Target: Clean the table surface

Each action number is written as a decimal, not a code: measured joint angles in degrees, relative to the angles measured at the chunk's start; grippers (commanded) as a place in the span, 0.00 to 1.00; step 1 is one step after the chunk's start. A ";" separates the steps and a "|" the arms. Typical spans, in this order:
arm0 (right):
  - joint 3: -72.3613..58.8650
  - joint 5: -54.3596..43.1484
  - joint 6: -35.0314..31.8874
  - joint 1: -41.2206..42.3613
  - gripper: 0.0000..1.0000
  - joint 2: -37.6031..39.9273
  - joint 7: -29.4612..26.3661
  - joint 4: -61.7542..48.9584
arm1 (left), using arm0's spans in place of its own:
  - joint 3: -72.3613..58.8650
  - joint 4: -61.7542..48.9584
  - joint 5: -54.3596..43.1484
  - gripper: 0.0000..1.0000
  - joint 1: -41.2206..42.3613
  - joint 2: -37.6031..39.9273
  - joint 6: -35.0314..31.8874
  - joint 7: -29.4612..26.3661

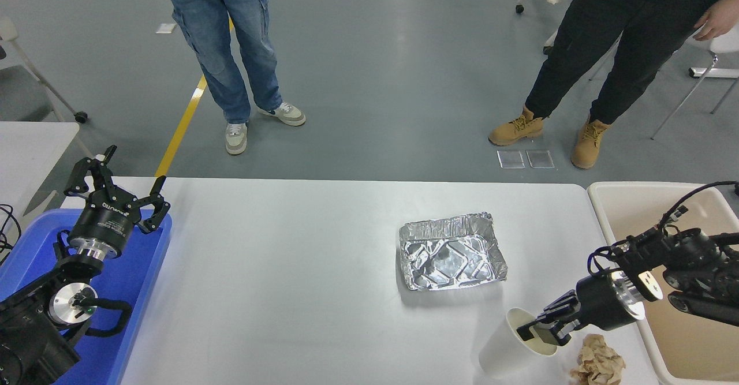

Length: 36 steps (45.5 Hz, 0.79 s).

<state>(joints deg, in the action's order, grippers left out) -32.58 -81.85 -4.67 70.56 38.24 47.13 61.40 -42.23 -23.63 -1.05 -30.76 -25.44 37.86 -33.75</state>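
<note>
- Two black arms show in the head view, one at each lower side of the table surface (pixel 288 269), a wide white top with rounded far corners that fills the lower half of the picture.
- Near the table's right part lies a crinkled foil tray (pixel 451 251), open side up, with bare white top all round it.
- Toward the near edge from the foil tray, a white paper cup (pixel 508 350) is tilted, its mouth turned up and to the right.
- The right gripper (pixel 540 333) is at that mouth; its fingers are closed on the cup's rim, one inside the cup and one outside.
- Just right of the cup, apart from it, a crumpled brown paper ball (pixel 598 363) sits near the table's near right corner.
- Right of the foil tray, past the table's right edge, stands a beige bin (pixel 612 200); the right arm reaches across it.
- Left of the foil tray the top is open all the way to the left edge, where a blue bin (pixel 135 292) stands.
- The left gripper (pixel 115 183) is over that blue bin, fingers spread wide, holding nothing.
- Beyond the far edge, one person in blue jeans (pixel 225 44) and another person in black trousers (pixel 600 56) stand on the grey floor.
</note>
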 measured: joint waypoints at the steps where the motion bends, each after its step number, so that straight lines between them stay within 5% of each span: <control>1: 0.21 0.81 0.00 0.41 0.00 0.17 0.18 -0.06 | 0.00 0.00 0.00 1.00 0.00 0.00 0.00 0.00; 36: 3.07 34.06 -1.85 12.34 0.00 1.82 2.79 -7.71 | 0.01 -0.01 0.00 1.00 0.00 0.03 0.00 0.00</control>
<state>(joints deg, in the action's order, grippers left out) -29.51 -47.79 -6.52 82.90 40.06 49.92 53.69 -42.22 -23.64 -1.06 -30.76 -25.41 37.86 -33.75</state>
